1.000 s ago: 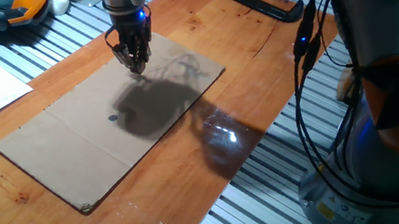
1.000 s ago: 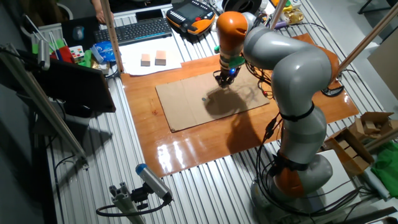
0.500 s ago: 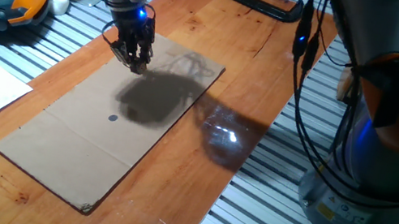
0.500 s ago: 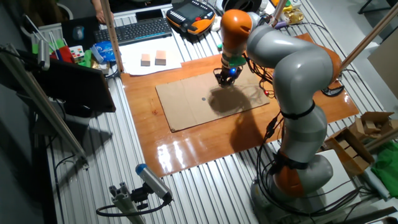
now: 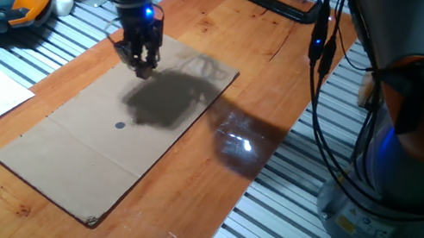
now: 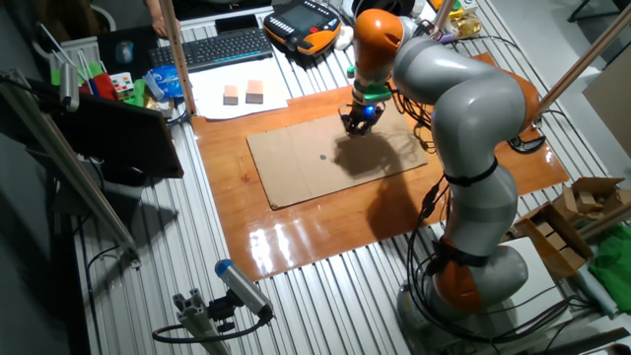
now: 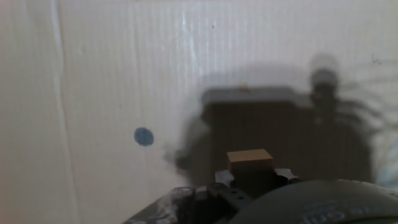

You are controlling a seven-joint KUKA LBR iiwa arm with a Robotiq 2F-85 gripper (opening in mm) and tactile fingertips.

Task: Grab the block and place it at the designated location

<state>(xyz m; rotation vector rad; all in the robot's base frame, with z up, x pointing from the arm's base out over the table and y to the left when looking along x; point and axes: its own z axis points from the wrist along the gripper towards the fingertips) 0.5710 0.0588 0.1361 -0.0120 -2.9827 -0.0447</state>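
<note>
Hand view shows the claw (image 7: 250, 177) pinched on the block (image 7: 250, 163), lifted above the cardboard sheet (image 7: 112, 74) well right of the dot (image 7: 143, 137); likely light, rigid wood, best gripped on flat opposite faces.

A cardboard sheet (image 5: 93, 150) lies flat on the table (image 5: 234, 44), with the dot (image 5: 120, 126) near its middle. The pincer (image 5: 141, 64) hangs over the sheet's far end, apparently clear of it, with the block (image 7: 249, 162) between its fingers, well apart from the dot.
</note>
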